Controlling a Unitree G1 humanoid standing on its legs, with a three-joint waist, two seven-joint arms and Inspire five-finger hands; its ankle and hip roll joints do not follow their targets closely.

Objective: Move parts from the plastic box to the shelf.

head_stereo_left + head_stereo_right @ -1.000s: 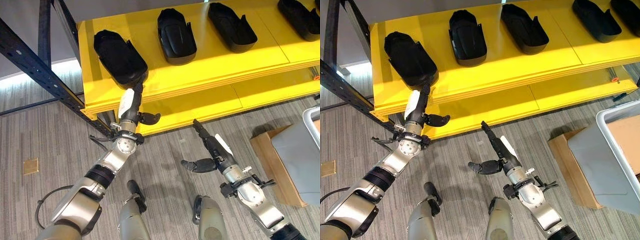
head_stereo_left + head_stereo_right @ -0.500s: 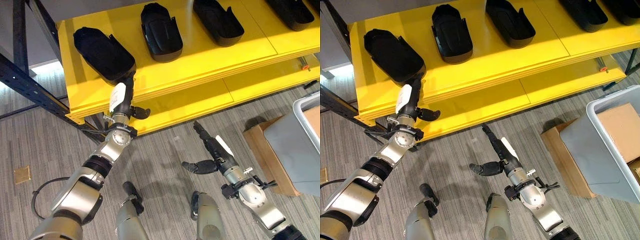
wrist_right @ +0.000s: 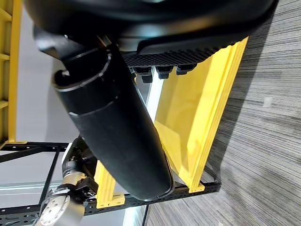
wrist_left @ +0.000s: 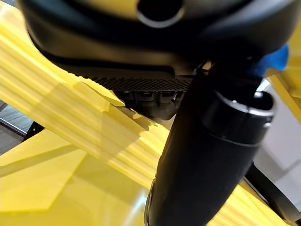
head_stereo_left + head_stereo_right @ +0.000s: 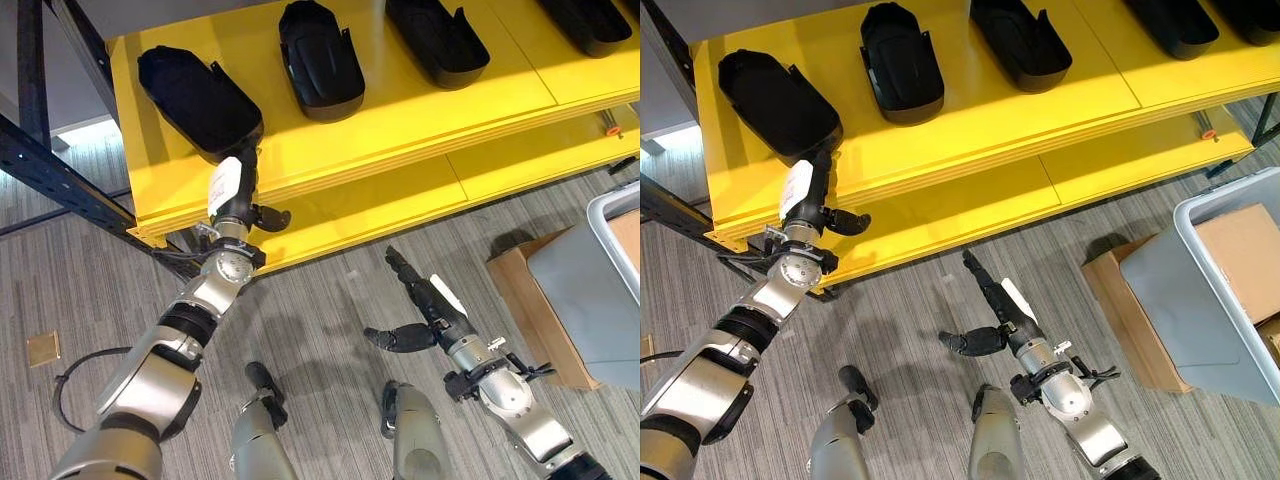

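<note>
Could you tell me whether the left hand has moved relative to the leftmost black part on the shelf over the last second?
No. The left hand remains just below the leftmost black part, at the shelf edge; the camera shifted.

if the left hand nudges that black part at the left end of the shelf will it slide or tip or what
The black part looks like a rigid moulded shell, hollow, so probably light for its size. It lies low and long on the smooth yellow shelf, so a nudge would likelier slide it than tip it. Its end sits just back from the shelf edge near the left robot hand, so pulling outward could drop it.
</note>
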